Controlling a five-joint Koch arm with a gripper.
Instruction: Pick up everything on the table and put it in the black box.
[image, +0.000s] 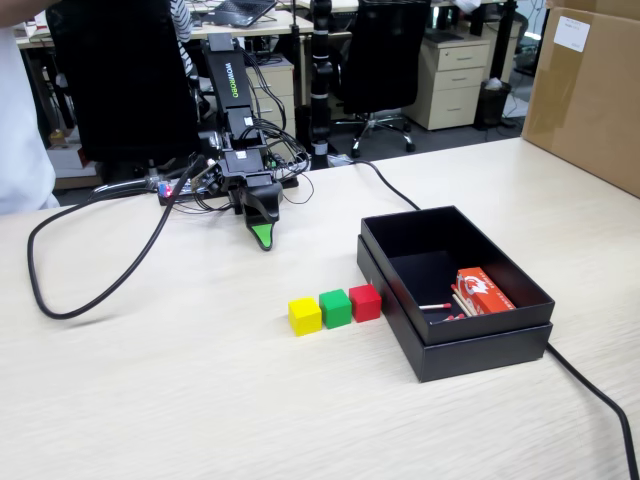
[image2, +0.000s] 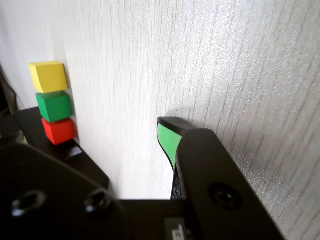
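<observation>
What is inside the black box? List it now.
Inside the black box in the fixed view: a red-and-white matchbox and a few loose red-tipped matchsticks beside it. The near wall hides part of the floor. No cubes are visible inside.

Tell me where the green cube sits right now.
In the fixed view the green cube sits on the table, middle of a touching row: yellow cube on its left, red cube on its right, beside the black box.

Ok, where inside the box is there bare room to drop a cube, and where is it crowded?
Black box: the far and left floor, bordered by the back wall, is bare. Its near right corner is crowded with the matchbox and loose matchsticks. The table in front of the cubes is also bare.
</observation>
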